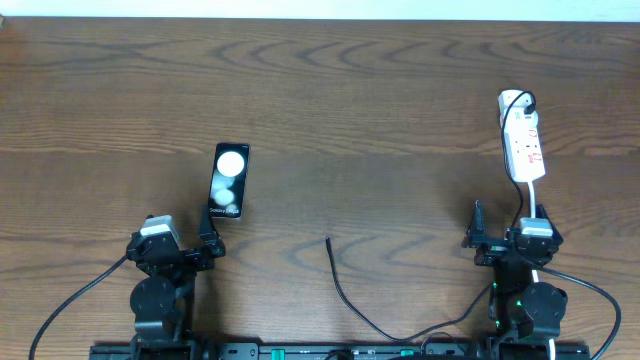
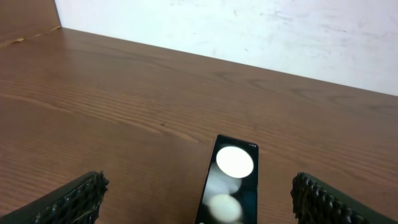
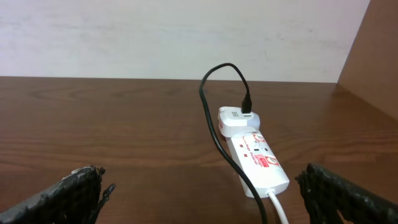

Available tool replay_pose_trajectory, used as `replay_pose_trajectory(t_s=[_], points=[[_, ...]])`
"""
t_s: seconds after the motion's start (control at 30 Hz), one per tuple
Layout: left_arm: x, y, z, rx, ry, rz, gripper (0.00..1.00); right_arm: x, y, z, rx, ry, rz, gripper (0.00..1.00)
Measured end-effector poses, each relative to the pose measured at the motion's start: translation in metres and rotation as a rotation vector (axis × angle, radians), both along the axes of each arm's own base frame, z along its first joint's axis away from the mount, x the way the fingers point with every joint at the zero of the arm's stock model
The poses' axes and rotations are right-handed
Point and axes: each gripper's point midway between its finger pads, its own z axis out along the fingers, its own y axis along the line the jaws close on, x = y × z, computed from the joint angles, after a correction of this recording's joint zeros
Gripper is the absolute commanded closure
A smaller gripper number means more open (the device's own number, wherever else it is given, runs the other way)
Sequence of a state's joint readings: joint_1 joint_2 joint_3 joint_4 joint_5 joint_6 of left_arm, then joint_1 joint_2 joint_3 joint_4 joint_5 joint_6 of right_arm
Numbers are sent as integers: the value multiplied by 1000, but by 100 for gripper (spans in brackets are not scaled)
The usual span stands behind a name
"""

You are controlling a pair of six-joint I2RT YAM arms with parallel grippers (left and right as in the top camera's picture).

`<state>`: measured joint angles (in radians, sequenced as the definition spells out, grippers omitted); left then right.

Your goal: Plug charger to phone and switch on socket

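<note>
Evidently nothing is done: we find charger apart from phone, socket perhaps unswitched, left gripper and right gripper wide, empty.

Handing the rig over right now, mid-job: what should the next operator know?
Left gripper open, empty, just short of the phone, which lies flat.
Right gripper open, empty, facing the socket.
Charger is plugged into the white adapter on the socket; its free tip lies loose, apart from the phone.
Done: nothing yet.
Left: plug tip into phone, switch socket on.
</note>
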<state>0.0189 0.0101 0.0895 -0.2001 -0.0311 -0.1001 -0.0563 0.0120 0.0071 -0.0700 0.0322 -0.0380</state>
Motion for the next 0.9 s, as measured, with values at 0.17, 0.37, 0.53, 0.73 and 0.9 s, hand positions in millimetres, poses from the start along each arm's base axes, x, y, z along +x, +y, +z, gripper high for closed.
replay_pose_trajectory(t_s=[0.17,0.37,0.53,0.73,0.9], points=[[0,0,0,0,0,0,5,0,0,0,0,0,0,1],[0,0,0,0,0,0,5,0,0,0,0,0,0,1],[0,0,0,0,0,0,5,0,0,0,0,0,0,1],[1,0,3,0,-13,0,5,0,0,0,0,0,0,1],[3,0,10,3,-50,0,5,0,0,0,0,0,0,1]])
